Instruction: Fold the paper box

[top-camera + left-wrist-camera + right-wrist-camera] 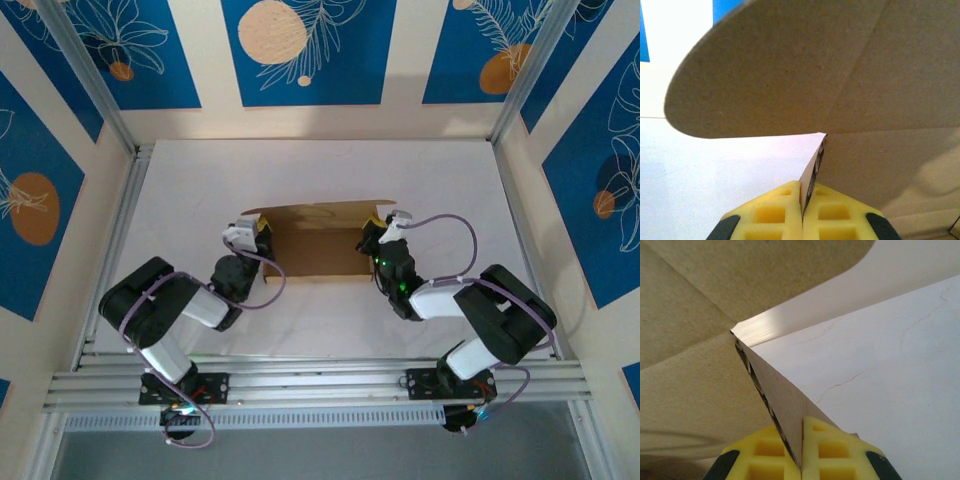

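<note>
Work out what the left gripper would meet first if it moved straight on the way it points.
The box: the left gripper, shut on a flap edge, points along that flap into the box's own panels just ahead, though depth is unclear.

Overhead downward, wrist cameras close (sharing box (318, 245))

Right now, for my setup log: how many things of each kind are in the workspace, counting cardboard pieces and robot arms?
Paper box, brown cardboard, partly folded: 1
Robot arms: 2, with the left arm's fingers and the right arm's fingers each shut on a flap of the box
Total: 3
</note>
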You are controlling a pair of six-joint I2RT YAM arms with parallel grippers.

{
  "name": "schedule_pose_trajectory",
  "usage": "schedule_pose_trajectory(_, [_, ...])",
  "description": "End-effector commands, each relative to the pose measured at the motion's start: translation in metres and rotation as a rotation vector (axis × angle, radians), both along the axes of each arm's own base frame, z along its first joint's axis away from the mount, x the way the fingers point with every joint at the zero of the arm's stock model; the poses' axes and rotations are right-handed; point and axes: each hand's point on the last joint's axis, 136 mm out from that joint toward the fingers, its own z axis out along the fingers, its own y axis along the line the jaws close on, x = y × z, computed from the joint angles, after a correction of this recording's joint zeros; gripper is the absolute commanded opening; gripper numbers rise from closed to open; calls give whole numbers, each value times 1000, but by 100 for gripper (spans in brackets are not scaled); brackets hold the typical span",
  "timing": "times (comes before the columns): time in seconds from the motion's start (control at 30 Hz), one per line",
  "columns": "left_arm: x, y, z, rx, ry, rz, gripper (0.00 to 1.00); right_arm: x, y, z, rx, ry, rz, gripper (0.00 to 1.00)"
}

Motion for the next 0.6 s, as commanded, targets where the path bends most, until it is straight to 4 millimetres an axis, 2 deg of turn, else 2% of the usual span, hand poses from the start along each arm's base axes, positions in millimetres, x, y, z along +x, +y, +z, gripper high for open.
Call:
schedule_pose_trajectory(0.0, [-33,-45,-45,92,129,-243,2,-36,32,-69,-71,211,189,0])
schedule_pose_trajectory(0.1, [-42,-54,-48,167,105,-293,8,-40,28,-76,-90,212,179,0])
schedule_pose_trajectory(0.27, [-41,-54,-52,246,83,-282,16,-35,25,-77,-113,191,169,0])
schedule_pose_trajectory(0.57, [-15,-53,-65,332,82,-180,18,-10,31,-65,-90,104,217,0])
